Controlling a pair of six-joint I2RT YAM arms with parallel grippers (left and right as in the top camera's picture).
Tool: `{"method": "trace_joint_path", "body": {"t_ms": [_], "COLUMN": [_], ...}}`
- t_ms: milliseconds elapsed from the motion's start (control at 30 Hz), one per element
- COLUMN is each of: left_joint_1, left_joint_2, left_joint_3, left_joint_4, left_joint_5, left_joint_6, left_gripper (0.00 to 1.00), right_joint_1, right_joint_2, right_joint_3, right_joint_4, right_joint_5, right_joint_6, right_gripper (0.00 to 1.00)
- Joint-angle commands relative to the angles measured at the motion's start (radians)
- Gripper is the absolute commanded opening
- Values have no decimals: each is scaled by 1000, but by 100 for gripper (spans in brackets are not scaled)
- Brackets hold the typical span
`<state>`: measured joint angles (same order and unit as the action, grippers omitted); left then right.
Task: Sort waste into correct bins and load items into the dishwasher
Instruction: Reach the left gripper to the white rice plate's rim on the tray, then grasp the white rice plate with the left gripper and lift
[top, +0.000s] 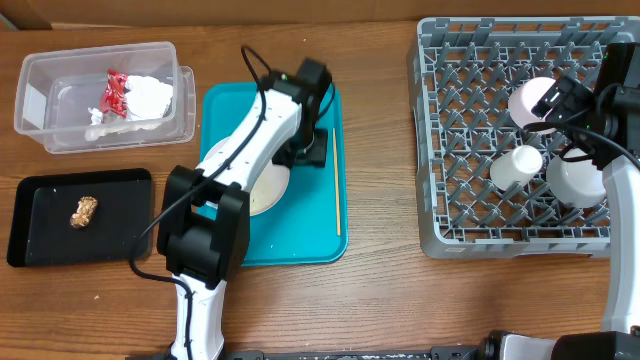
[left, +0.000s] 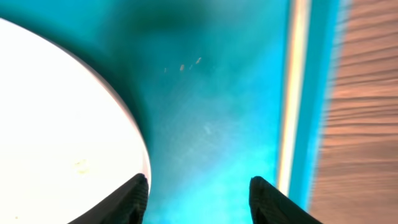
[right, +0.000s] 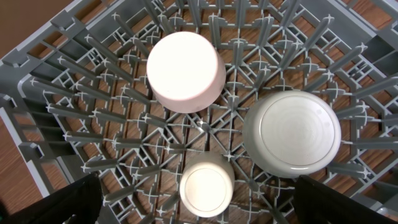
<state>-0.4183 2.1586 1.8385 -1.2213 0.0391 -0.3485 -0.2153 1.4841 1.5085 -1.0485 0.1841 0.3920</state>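
Overhead view: a brown wooden surface (top: 380, 300). At the top left, a clear plastic rectangular tub (top: 35, 100) holds crumpled white paper napkins (top: 150, 97) and a small red wrapper (top: 115, 92). Just below it, a flat black rectangular tray (top: 40, 220) carries one small brown food scrap (top: 84, 210). In the middle lies a teal serving tray (top: 300, 235) with a round white plate (top: 268, 190) on it, partly hidden by the white left arm (top: 240, 150). A thin pale wooden stick (top: 337, 185) lies along the tray's right side. The left pincer (top: 312, 150) hangs low over the teal serving tray, just right of the plate. On the right, a large square grey plastic dish rack (top: 450, 120) holds three white dishes, with the right pincer (top: 557, 100) above them.

Left wrist view: two black fingers (left: 134, 199) stand partly apart over bare teal, with nothing between them. One sits at the plate's rim; whether it touches cannot be told. The stick runs up the right side, the surface beyond it.

Right wrist view: looking down at a slant into the rack. A round pinkish-white cup (right: 185, 71) sits bottom up at the top, a pale grey-white bowl (right: 292, 134) bottom up at the right, and a small white cup (right: 206, 186) lower down, all among the upright pegs. The right pincer's black fingers (right: 62, 202) show in the bottom corners, spread wide and holding nothing.
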Motion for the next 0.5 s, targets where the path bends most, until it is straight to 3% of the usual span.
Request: {"method": "trace_joint_path", "body": {"t_ms": [0, 233, 467], "left_joint_1": [8, 17, 6], "left_joint_2": [3, 12, 13], "left_joint_3": [126, 88, -82], "left_joint_4": [-74, -95, 38], "left_joint_5": [-40, -147, -151], "left_joint_6": [-14, -70, -127], "left_gripper": [63, 62, 55], "right_joint_1": [-1, -1, -1], "right_joint_2": [-1, -1, -1], "right_joint_3": [9, 9, 9], "right_joint_4": [2, 2, 2], "right_joint_5": [10, 10, 10], "right_joint_6": [2, 2, 2], "right_gripper": [100, 100, 100]}}
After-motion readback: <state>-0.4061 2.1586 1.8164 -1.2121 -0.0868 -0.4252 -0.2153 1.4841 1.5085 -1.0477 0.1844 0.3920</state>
